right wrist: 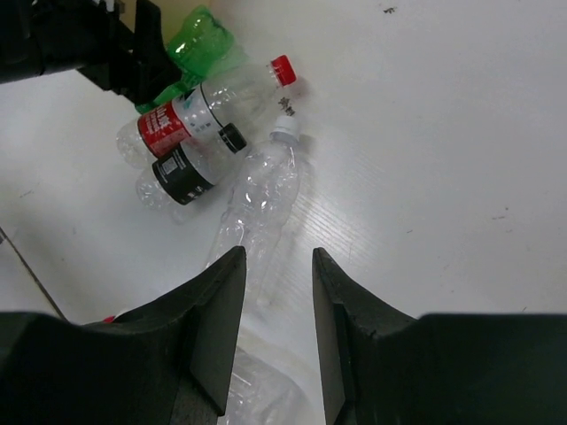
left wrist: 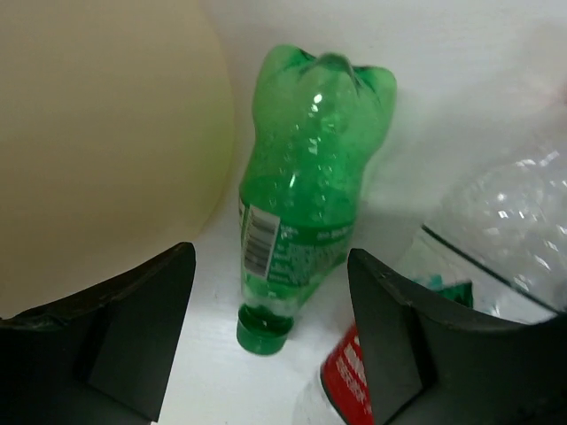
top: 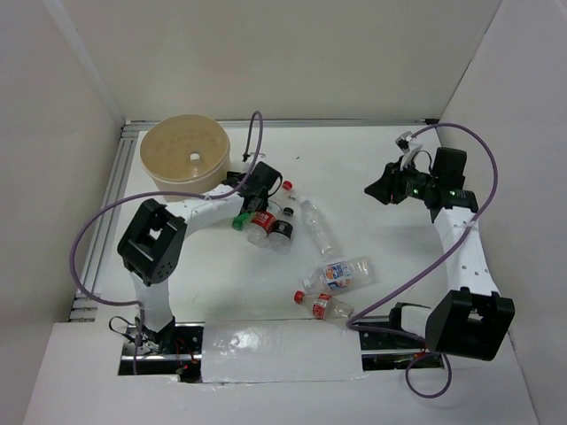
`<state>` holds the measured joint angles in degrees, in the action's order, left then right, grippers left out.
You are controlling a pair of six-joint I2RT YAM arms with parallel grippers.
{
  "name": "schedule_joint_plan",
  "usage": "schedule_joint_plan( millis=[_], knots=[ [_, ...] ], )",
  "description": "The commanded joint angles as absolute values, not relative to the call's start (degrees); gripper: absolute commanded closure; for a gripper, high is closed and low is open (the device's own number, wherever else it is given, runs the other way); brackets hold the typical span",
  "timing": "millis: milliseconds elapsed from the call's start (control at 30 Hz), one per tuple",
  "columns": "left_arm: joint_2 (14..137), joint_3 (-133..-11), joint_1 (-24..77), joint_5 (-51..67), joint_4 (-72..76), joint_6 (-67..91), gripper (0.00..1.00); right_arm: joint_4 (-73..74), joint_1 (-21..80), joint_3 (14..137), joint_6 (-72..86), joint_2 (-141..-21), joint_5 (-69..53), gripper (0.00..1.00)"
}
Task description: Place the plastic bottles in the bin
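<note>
Left gripper (left wrist: 266, 292): your jaws are standing wide around the green bottle (left wrist: 310, 177), not touching it.
Right gripper (right wrist: 279, 266): your jaws are sitting a little apart, holding nothing.
Table (top: 354, 159): it is carrying the bin (top: 155, 173) just beside that bottle.

The white table (top: 354, 159) bears a tan bin (top: 177, 184) far left. Near it cluster a green bottle (left wrist: 310, 204), a red-labelled bottle (top: 262, 221), a dark-labelled bottle (top: 281, 227) and a clear bottle (top: 316, 227). A blue-labelled bottle (top: 341, 274) and a red-capped bottle (top: 323, 306) lie nearer the front.

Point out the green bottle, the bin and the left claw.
green bottle (left wrist: 310, 177): left wrist view, middle of its body.
bin (top: 146, 152): top external view, left side of its rim.
left claw (left wrist: 270, 266): left wrist view, midway between its fingertips.
</note>
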<state>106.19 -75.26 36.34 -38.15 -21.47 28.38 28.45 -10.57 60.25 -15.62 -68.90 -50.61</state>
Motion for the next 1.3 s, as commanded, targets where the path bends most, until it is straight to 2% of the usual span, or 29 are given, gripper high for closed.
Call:
schedule_joint_plan(
  millis=[0, 67, 300, 400, 467, 533, 567, 667, 700, 867, 967, 1100, 1167, 1200, 1267],
  knots=[
    [109.93, -79.18, 34.89, -36.83, -22.06, 26.55, 0.18, 28.39, -10.99, 58.19, -16.61, -66.45, -52.38, 0.56],
    [111.26, -79.19, 34.37, -34.73, -22.59, 25.75, 0.18, 27.77, -10.99, 57.66, -16.09, -65.84, -52.38, 0.55],
    [113.55, -75.94, 34.37, -28.22, -21.27, 24.35, 0.29, 27.25, -10.99, 55.29, -15.56, -65.3, -51.33, 0.51],
    [111.28, -74.1, 35.15, -26.98, -20.22, 24.35, 0.51, 27.77, -10.99, 54.76, -16.61, -64.78, -50.28, 0.5],
    [109.26, -73.56, 36.2, -26.19, -18.9, 23.82, 0.7, 27.77, -10.99, 54.23, -17.75, -64.78, -50.27, 0.5],
    [105.06, -72.86, 38.49, -25.5, -18.2, 22.51, 0.81, 29.79, -10.38, 53.71, -19.76, -64.78, -50.8, 0.5],
    [101.46, -72.86, 40.06, -25.49, -18.19, 22.5, 0.82, 31.8, -8.54, 53.7, -22.21, -65.38, -51.5, 0.43],
    [95.64, -76.54, 42.88, -24.96, -18.19, 21.1, 0.82, 34.53, -4.15, 53.7, -23.81, -66.79, -48.28, 0.16],
    [93.8, -77.94, 43.5, -24.44, -18.72, 21.09, 0.82, 34.54, -2.56, 54.22, -23.82, -68.71, -46.77, 0.0],
    [83.79, -92.52, 46.57, -26.53, -23.99, 20.39, 0.84, 34.02, 1.14, 56.95, -20.31, -75.31, -40.09, 0.0],
    [80.69, -96.14, 44.75, -30.93, -25.49, 20.91, 0.82, 30.07, 4.47, 56.95, -16.45, -77.51, -36.66, 0.0],
    [76.47, -94.92, 35.97, -33.84, -27.06, 22.93, 0.77, 26.98, 8.78, 57.57, -13.8, -80.94, -29.99, 0.01],
    [75.76, -93.08, 27.63, -30.25, -27.77, 24.86, 0.71, 25.76, 11.76, 58.27, -12.57, -83.23, -27.52, 0.03],
    [75.76, -92.21, 24.9, -28.67, -27.77, 25.4, 0.65, 25.06, 12.73, 58.27, -11.87, -83.84, -24.99, 0.04],
    [76.81, -90.89, 18.39, -24.44, -28.47, 25.4, 0.61, 23.91, 15.45, 58.8, -10.46, -85.51, -22.6, 0.04]
  ],
)
